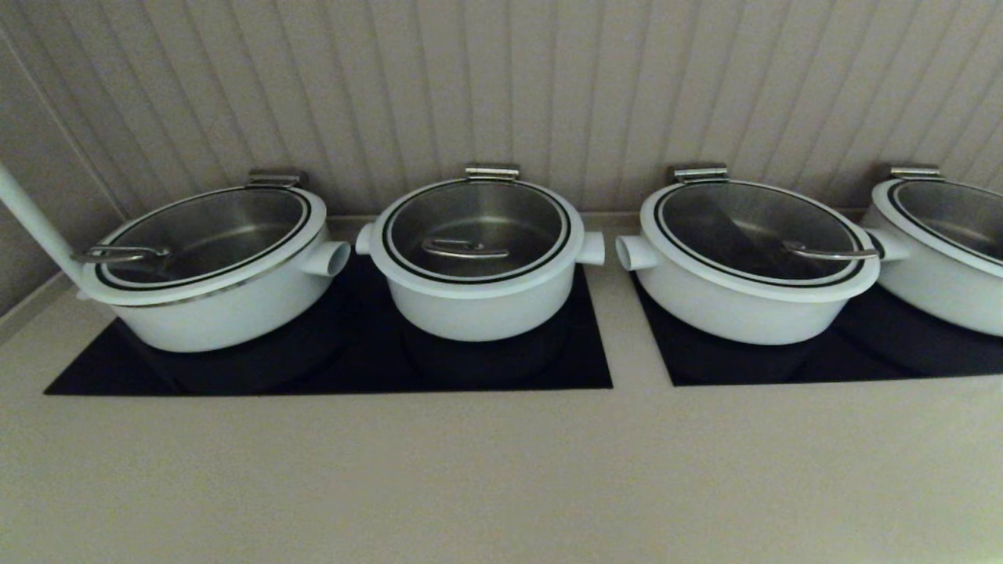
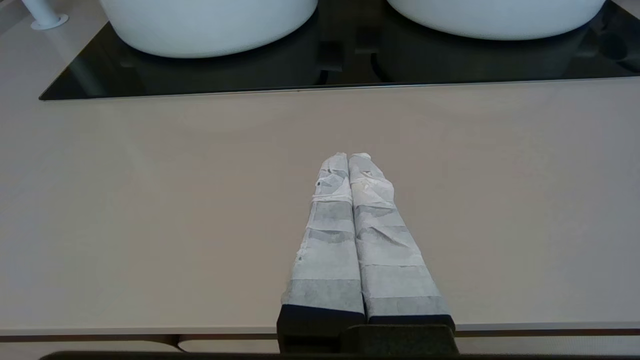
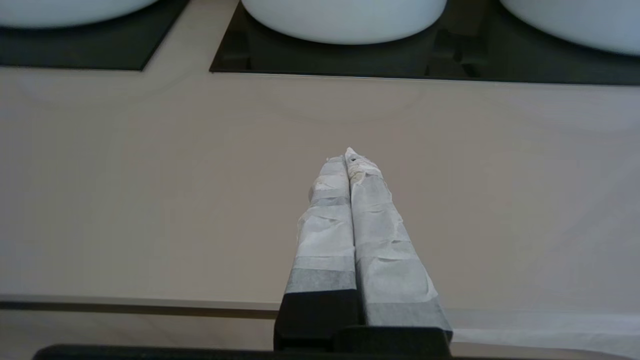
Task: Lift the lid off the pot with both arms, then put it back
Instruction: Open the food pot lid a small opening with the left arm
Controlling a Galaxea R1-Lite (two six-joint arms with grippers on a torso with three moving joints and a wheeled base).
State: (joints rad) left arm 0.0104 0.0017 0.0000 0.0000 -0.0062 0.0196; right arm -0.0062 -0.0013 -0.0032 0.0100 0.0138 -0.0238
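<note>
The pot [image 1: 478, 301] is the wide, shallow white one, second from the left, on the left black hob [image 1: 235, 376]. Its glass lid [image 1: 501, 211] sits closed on it, with the curved steel handle [image 1: 465, 249] at its centre. Neither arm shows in the head view. In the left wrist view my left gripper [image 2: 348, 156] is shut and empty, low over the beige counter, short of the hob; the pot's lower wall [image 2: 495, 17] lies ahead. In the right wrist view my right gripper [image 3: 346, 155] is shut and empty over the counter; the pot's base [image 3: 65, 7] is far off to one side.
Another white pot [image 1: 219, 305] stands left of the pot, and two more [image 1: 752, 305] [image 1: 948, 282] on the right hob [image 1: 862, 360]. All carry glass lids. A white pole [image 1: 35, 223] rises at the far left. The ribbed wall is close behind.
</note>
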